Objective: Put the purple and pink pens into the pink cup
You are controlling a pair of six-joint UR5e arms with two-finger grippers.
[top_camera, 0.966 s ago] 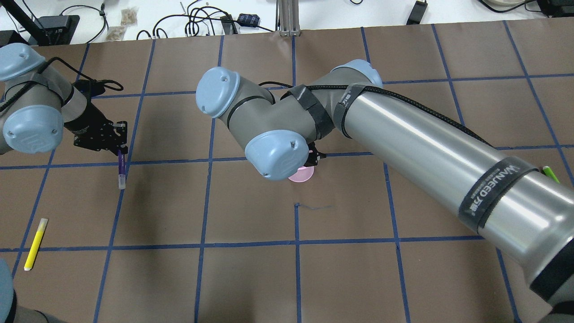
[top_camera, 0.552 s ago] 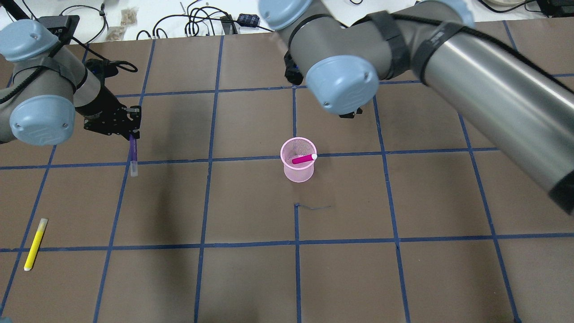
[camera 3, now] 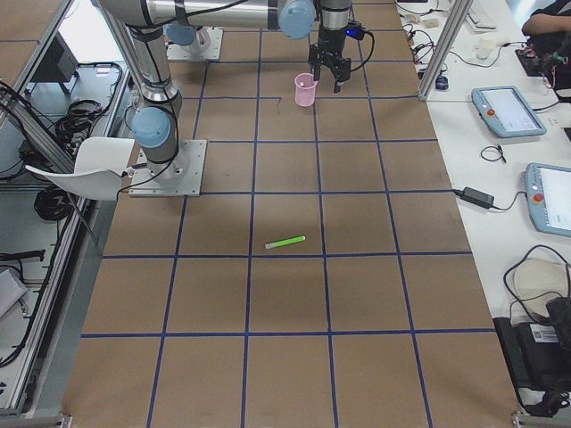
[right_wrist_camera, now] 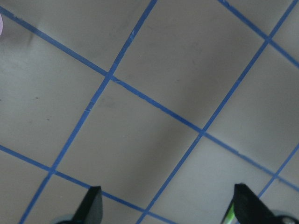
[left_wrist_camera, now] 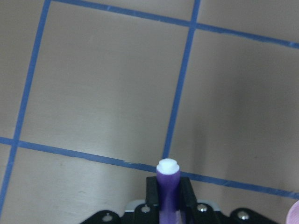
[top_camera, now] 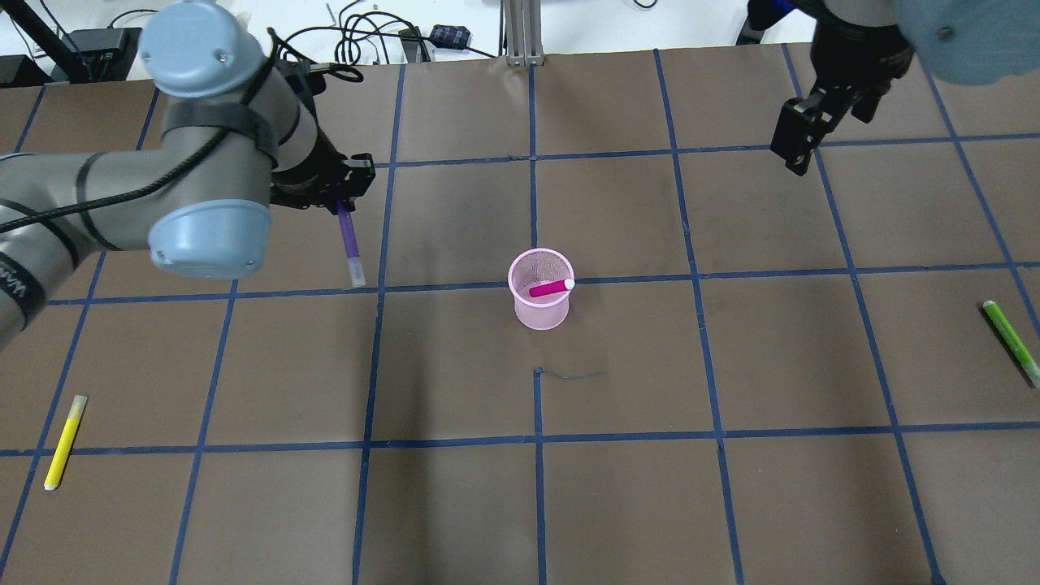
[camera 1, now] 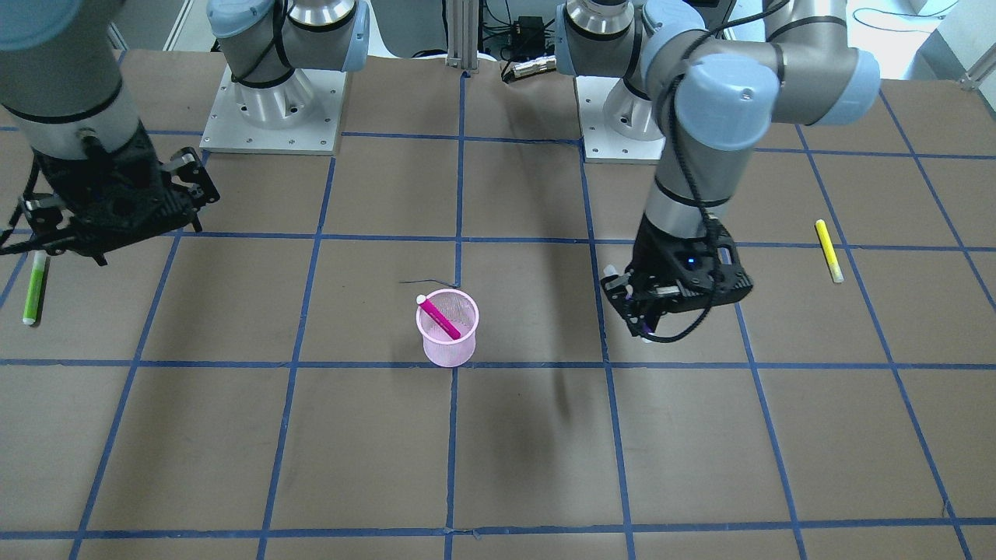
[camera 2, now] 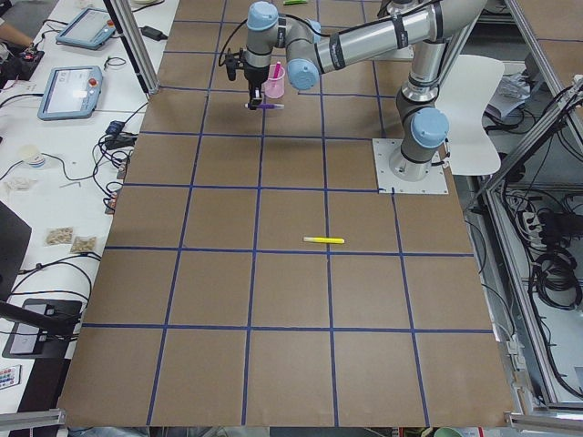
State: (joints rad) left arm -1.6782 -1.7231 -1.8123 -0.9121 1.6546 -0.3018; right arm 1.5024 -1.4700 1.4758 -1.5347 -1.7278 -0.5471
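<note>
Your arms were pretty standard: silver tubes, grey joint housings, light-blue caps. The left arm [top_camera: 106, 183] had a black cable strapped along it and a black band with white lettering [top_camera: 18, 280]. Left gripper [top_camera: 344, 201] and right gripper [top_camera: 800, 154] were both black; the silver base plates [camera 1: 311, 134] showed small screws.

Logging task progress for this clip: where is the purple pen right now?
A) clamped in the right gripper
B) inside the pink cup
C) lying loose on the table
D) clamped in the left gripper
D: the purple pen hangs from the left gripper, and the left wrist view shows its shaft between the fingers. Only the pink pen sits in the pink cup.
</note>
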